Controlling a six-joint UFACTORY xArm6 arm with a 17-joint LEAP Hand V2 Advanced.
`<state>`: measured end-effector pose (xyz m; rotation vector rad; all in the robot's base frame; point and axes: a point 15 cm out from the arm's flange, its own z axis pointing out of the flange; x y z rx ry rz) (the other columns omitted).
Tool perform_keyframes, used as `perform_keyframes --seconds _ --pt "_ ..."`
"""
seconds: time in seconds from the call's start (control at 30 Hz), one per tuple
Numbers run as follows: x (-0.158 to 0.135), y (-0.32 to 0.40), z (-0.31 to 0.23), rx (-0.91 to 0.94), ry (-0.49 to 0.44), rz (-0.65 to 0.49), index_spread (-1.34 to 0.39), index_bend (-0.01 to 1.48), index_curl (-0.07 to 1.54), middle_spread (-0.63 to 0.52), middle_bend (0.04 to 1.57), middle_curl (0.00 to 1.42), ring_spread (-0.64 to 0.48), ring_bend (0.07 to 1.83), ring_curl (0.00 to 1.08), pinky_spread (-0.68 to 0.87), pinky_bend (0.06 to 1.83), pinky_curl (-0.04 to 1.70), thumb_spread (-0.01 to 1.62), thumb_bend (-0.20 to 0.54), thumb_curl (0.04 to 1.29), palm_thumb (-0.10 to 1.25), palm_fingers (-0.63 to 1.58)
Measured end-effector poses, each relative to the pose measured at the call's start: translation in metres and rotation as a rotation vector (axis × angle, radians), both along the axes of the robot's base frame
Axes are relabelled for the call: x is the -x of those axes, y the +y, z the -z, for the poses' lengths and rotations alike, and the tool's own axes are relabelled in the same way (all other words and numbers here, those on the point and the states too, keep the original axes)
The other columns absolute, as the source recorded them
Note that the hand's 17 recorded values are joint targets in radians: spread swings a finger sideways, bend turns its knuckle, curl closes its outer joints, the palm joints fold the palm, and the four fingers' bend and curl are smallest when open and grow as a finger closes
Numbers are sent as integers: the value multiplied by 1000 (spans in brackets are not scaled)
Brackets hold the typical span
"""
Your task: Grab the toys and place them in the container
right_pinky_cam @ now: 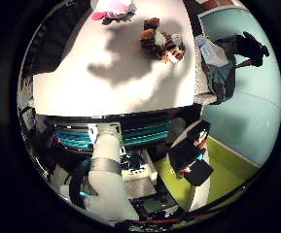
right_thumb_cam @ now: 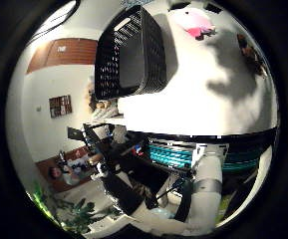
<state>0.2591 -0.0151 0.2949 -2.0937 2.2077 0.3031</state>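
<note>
A brown, orange and white striped plush toy [right_pinky_cam: 162, 44] lies on the white table [right_pinky_cam: 81, 92]. A pink and white plush toy [right_thumb_cam: 196, 22] lies farther along the same table, beside a black slatted container [right_thumb_cam: 128, 52] that stands at one end of it. My right hand hangs well above the table, apart from both toys, and nothing is close to the palm. A dark shadow [right_pinky_cam: 125, 63] falls on the tabletop next to the striped toy. The arm's white link [right_pinky_cam: 106, 170] reaches in from below the table edge. The inside of the container looks dark and I see nothing in it.
The table's near edge [right_pinky_cam: 115, 110] runs across the view, with teal ribbed parts [right_pinky_cam: 145, 133] under it. Beyond the table lie a teal and green floor [right_pinky_cam: 247, 111], dark equipment [right_pinky_cam: 191, 158] and a cluttered room with plants [right_thumb_cam: 78, 214].
</note>
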Motion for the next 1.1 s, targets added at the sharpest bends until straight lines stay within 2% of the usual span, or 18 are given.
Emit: perform_keyframes --seconds 0.33,0.57,0.8,0.97,1.1 --pt "-18 -13 -20 22 -47 2 -362 164 286 34 191 302 197 318 257 417 412 299 1065 -28 250 206 134" --pt "-50 -38 -49 54 -80 4 -365 166 287 34 188 302 194 316 258 419 409 297 1055 -23 248 184 140" --pt "-89 -100 -39 205 11 -22 -350 172 289 39 189 305 200 269 247 400 385 298 1011 -31 253 161 75" --pt "-116 -125 -5 264 36 -43 -341 169 295 39 186 302 202 246 247 389 358 297 978 -26 262 159 61" --pt "-120 -142 23 299 99 -61 -339 166 289 39 189 303 206 237 248 387 346 300 967 -24 269 175 36"
